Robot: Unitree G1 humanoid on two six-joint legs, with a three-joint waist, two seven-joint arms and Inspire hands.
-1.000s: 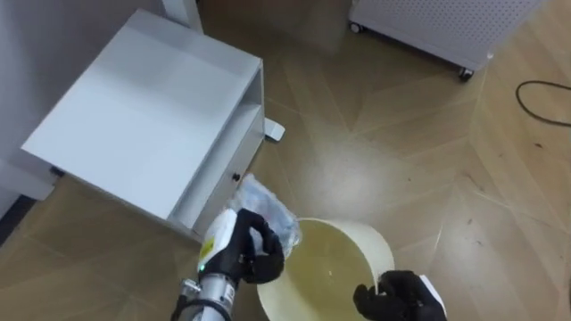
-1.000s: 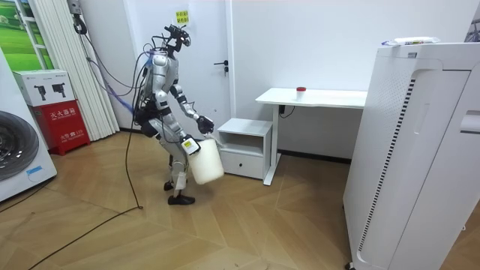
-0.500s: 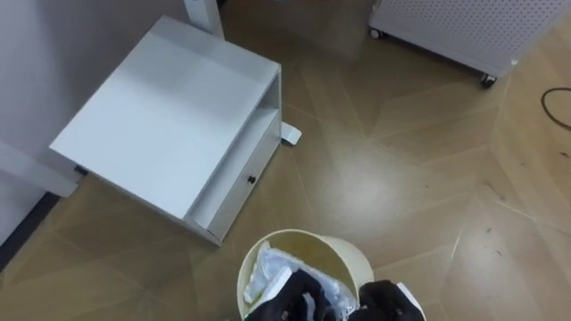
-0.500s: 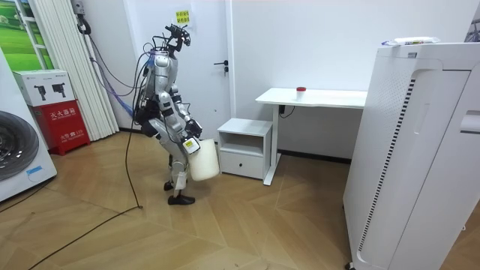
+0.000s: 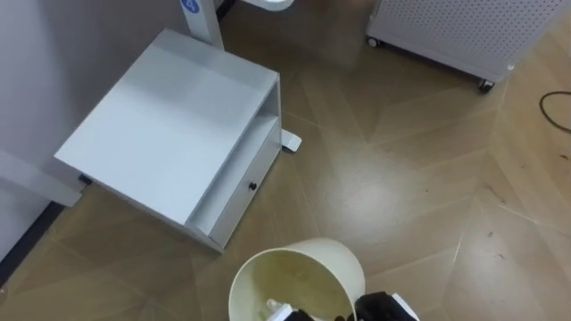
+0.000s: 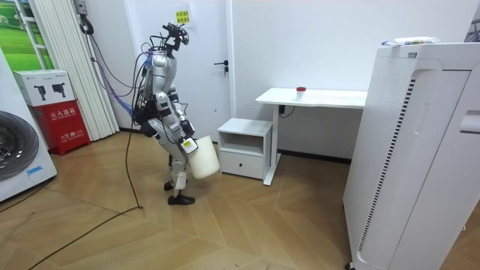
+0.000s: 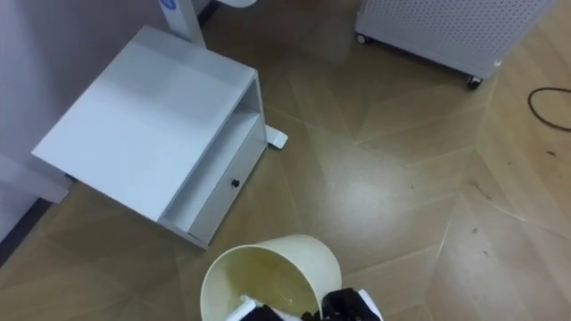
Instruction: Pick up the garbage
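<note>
Wooden floor point(image 5: 419, 178), white cabinet point(image 5: 169, 134) — cream bin point(image 5: 299, 267) held in right hand point(image 5: 384, 308).

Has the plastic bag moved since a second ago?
Yes. The plastic bag was outside the bin rim, close to the white cabinet drawer corner; now a white scrap of it shows deep inside the bin, away from the cabinet.

A wood floor point(image 6: 225, 232) laid in herringbone is recorded, bounded by white walls point(image 6: 315, 45). A white table point(image 6: 322, 96) is set against the wall, and a low white cabinet point(image 5: 178, 134) with an open shelf over one drawer is placed just beside its leg. A perforated white unit point(image 6: 420, 150) on castors is noted nearby.
</note>
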